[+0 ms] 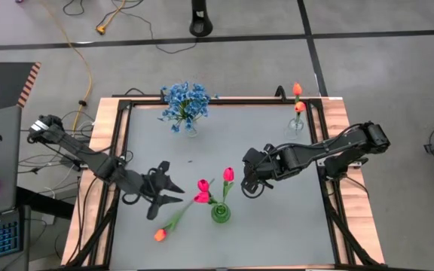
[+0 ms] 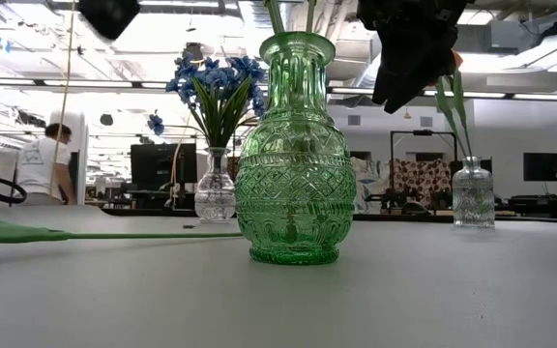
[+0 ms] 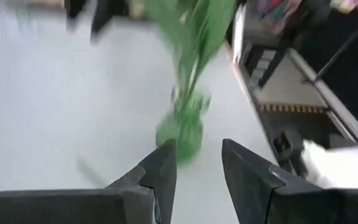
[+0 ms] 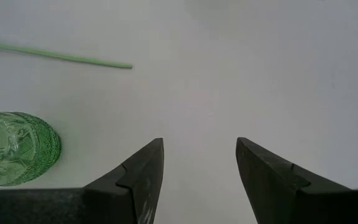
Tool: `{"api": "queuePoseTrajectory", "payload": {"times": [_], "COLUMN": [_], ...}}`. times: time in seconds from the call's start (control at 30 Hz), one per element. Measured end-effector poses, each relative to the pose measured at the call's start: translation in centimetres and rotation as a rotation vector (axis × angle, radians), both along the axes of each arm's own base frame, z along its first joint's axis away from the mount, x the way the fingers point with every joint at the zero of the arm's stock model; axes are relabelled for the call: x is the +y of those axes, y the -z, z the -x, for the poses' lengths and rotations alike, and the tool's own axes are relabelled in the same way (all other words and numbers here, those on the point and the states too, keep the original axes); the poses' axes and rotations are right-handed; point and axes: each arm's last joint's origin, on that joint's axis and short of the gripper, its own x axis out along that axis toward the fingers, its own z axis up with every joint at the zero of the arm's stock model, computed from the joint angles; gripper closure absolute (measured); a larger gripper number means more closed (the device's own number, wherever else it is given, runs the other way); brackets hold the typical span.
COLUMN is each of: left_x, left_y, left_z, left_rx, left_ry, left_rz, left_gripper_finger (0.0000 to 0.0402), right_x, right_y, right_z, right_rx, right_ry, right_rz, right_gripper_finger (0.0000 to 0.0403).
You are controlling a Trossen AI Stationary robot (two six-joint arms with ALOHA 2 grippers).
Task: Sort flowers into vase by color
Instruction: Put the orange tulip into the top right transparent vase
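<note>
From above, you have blue flowers (image 1: 184, 103) in the far clear vase (image 1: 191, 128), two orange tulips (image 1: 298, 98) in the far-right vase (image 1: 297, 124), pink-red tulips (image 1: 215, 184) in the green vase (image 1: 221, 213), and one orange tulip (image 1: 160, 234) lying on the counter (image 1: 277, 226) near the left gripper (image 1: 173, 192). At counter level its stem (image 2: 114, 235) lies flat beside the green vase. Both wrist views show jaws apart and empty, so I judge the next move is to pick up that stray tulip by the stem for the orange vase.
</note>
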Motion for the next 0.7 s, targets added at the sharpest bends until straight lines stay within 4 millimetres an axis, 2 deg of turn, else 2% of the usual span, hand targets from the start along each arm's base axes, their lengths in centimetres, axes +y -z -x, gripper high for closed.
{"api": "queuePoseTrajectory", "payload": {"times": [0.27,0.47,0.7], "left_x": [-0.2,-1.3,-2.2], "left_y": [3.6,6.7,9.7], "left_z": [-0.1,-1.4,-2.7], "left_rx": [0.333,0.521,0.647], "left_ry": [-0.155,-0.128,-0.127], "left_rz": [0.152,0.175,0.196], "left_gripper_finger": [0.0286,0.0286,0.0286], "right_x": [0.0,0.0,0.0], "right_y": [0.0,0.0,0.0], "right_z": [0.0,0.0,0.0], "right_rx": [0.000,0.000,0.000], "right_ry": [0.000,0.000,0.000], "right_rz": [0.000,0.000,0.000], "right_gripper_finger": [0.0175,0.0175,0.0175]}}
